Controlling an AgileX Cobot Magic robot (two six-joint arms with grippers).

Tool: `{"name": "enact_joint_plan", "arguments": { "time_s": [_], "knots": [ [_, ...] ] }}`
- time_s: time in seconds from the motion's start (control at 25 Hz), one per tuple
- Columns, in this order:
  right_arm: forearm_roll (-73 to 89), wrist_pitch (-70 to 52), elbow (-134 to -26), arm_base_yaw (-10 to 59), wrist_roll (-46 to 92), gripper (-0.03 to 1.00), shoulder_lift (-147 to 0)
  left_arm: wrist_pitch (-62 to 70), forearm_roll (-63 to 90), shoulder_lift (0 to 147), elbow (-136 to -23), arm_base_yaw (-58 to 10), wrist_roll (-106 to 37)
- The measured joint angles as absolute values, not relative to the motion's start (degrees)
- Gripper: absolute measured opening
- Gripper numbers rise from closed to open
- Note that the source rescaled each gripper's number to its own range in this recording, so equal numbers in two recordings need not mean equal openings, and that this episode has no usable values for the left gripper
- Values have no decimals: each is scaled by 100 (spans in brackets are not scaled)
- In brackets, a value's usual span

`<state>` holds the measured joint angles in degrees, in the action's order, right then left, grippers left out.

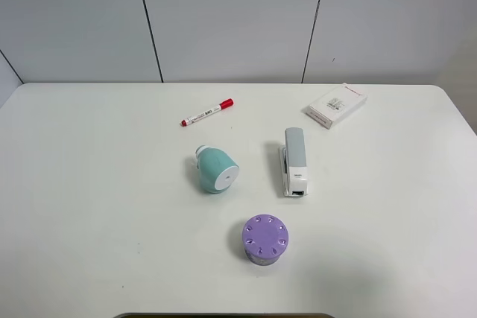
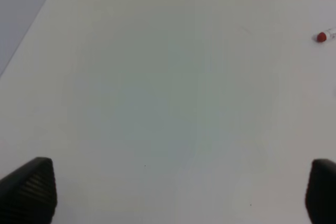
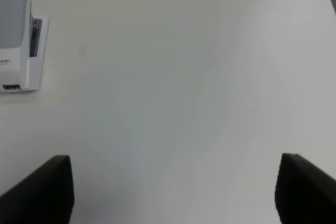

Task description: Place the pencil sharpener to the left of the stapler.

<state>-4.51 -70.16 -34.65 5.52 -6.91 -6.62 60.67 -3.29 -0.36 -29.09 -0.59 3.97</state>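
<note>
The teal pencil sharpener [image 1: 216, 170] lies on its side on the white table, white round face toward the front. The grey and white stapler [image 1: 294, 161] lies lengthwise to its right, a short gap between them; its front end also shows in the right wrist view [image 3: 20, 40]. Neither arm appears in the exterior high view. My left gripper [image 2: 181, 192] hangs open over bare table, with only its dark fingertips [image 2: 31, 190] showing. My right gripper [image 3: 173, 192] is open too, over bare table to the right of the stapler, holding nothing.
A purple cylinder with holes on top [image 1: 264, 240] stands in front of the stapler and sharpener. A red-capped marker [image 1: 207, 112] lies behind the sharpener; its cap [image 2: 322, 36] shows in the left wrist view. A white flat box [image 1: 336, 106] sits at the back right.
</note>
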Motion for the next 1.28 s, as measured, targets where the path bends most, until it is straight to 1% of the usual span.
{"name": "enact_joint_plan", "arguments": {
  "time_s": [0.24,1.28],
  "knots": [
    [-345,-7010,-3148,371,-691,62,-6,6067,-329,-36,-2909,-59,397],
    [-538,-6710,-3124,307,-691,62,7,6067,-329,-36,-2909,-59,397]
  ]
}}
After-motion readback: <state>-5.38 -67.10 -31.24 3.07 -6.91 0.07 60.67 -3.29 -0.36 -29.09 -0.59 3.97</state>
